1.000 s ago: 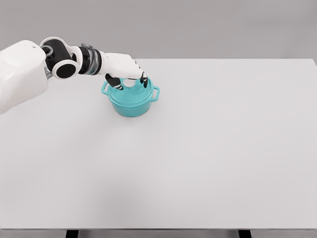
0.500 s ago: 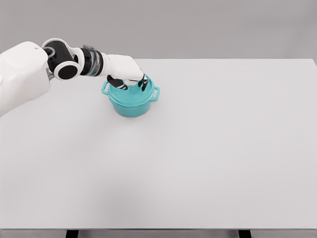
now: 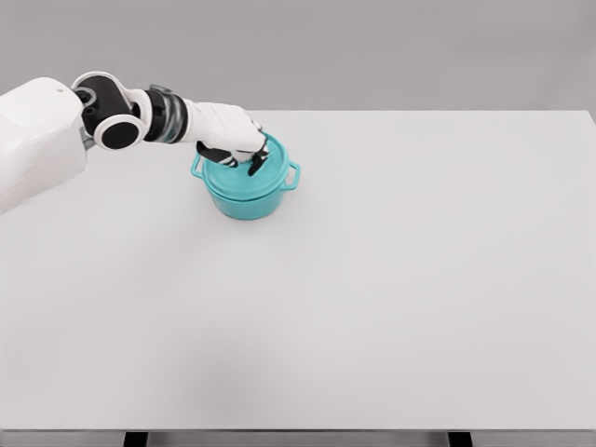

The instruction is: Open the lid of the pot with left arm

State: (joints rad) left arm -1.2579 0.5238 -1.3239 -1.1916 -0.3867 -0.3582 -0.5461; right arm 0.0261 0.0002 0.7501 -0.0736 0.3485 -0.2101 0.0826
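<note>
Teal pot [image 3: 246, 191] sits on the white table [image 3: 391, 279], in the far-left part of it. Lid [image 3: 253, 175] is on the pot, seated on the rim. Left hand [image 3: 237, 142] is on top of the lid, fingers [image 3: 257, 164] curled down over its centre where the knob would be; knob itself is hidden under the hand. Looks like a closed grip on the lid. Side handle [image 3: 293, 175] right of the hand is untouched.
</note>
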